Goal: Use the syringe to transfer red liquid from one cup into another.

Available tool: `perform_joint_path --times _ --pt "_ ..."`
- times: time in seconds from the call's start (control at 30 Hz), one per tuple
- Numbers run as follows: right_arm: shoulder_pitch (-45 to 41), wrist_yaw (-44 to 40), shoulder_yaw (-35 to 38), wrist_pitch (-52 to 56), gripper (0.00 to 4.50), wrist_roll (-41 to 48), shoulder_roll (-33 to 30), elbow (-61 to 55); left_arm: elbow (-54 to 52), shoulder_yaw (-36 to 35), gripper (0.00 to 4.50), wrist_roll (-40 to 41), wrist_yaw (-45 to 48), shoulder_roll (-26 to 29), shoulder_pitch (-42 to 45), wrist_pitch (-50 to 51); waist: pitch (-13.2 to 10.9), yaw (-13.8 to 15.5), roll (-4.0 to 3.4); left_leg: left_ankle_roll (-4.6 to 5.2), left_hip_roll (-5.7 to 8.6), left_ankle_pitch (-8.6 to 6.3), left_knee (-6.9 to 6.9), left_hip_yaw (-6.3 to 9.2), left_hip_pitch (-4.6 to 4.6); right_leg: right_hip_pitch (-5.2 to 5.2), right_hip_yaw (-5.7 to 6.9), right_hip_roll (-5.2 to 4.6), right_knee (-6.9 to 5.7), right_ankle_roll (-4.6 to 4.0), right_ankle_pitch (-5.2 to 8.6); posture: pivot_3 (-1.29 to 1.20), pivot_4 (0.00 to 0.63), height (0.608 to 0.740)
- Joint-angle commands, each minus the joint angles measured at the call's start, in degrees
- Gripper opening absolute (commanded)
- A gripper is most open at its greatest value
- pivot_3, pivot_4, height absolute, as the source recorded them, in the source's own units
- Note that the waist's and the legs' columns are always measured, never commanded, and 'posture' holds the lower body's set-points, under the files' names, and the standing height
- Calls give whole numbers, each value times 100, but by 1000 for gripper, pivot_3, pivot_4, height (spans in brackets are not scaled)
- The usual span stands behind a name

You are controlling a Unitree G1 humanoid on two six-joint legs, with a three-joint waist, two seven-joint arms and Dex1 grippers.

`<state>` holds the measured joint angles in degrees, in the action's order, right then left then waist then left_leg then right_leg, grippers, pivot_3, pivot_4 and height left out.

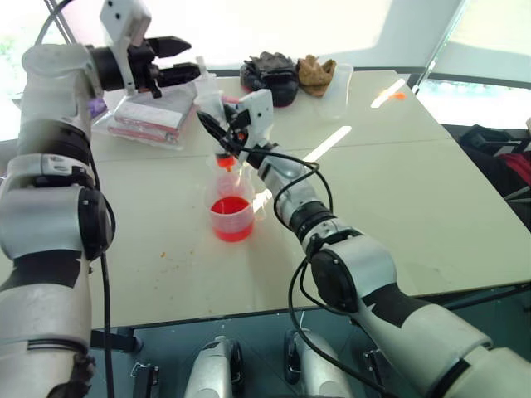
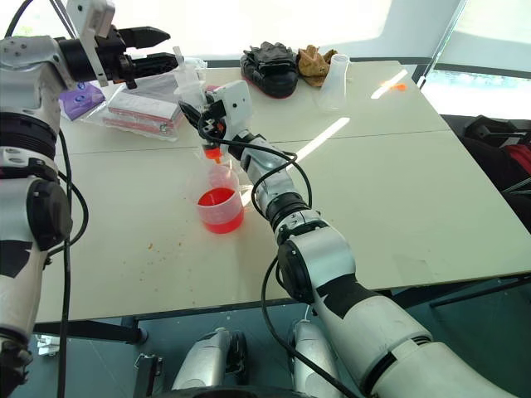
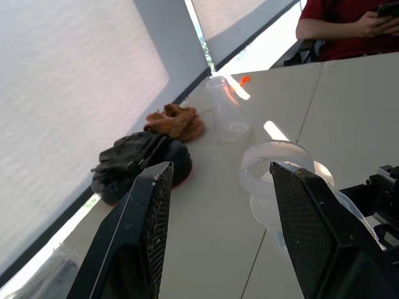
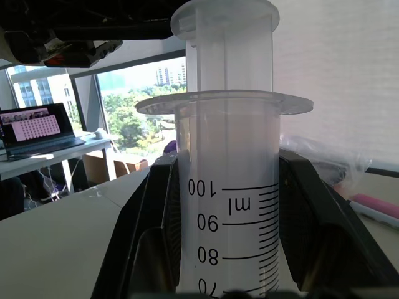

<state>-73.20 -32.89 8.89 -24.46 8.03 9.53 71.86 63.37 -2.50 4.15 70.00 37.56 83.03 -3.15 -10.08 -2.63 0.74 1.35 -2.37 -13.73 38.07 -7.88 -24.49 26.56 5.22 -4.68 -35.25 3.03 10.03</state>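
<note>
My right tool point(image 4: 224, 261) clamped the syringe point(image 4: 227, 187) upright, orange tip down over the shorter cup point(image 1: 231, 217), barrel marked "100 ml", left tool point(image 1: 170, 60) spread apart.

Left pincer point(image 3: 218, 230) is half open — the syringe point(image 3: 274, 180) plunger top sits just beyond its fingers point(image 3: 146, 230).

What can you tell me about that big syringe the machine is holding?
The syringe is clear plastic with a white plunger, a printed millilitre scale and a small orange tip. It stands upright, tip down, just above the cup of red liquid, clamped by its barrel in the right gripper. The plunger sits nearly pushed in.
</note>
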Motion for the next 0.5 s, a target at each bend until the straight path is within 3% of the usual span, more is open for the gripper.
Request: perform_joint_path --times 0.03,0.5 --pt "-257 82 2 -175 1476 -10 41 -183 -51 128 2585 -88 273 -50 123 -19 0 0 0 0 0 0 0 0 0 0 0 0 0 0 0 0 150 740" --pt "-280 138 21 -221 1476 -1 44 -189 -262 333 2585 -250 700 51 -87 33 0 -1 0 2 0 -1 0 1 1 -1 0 0 -1 0 0 0 150 740"
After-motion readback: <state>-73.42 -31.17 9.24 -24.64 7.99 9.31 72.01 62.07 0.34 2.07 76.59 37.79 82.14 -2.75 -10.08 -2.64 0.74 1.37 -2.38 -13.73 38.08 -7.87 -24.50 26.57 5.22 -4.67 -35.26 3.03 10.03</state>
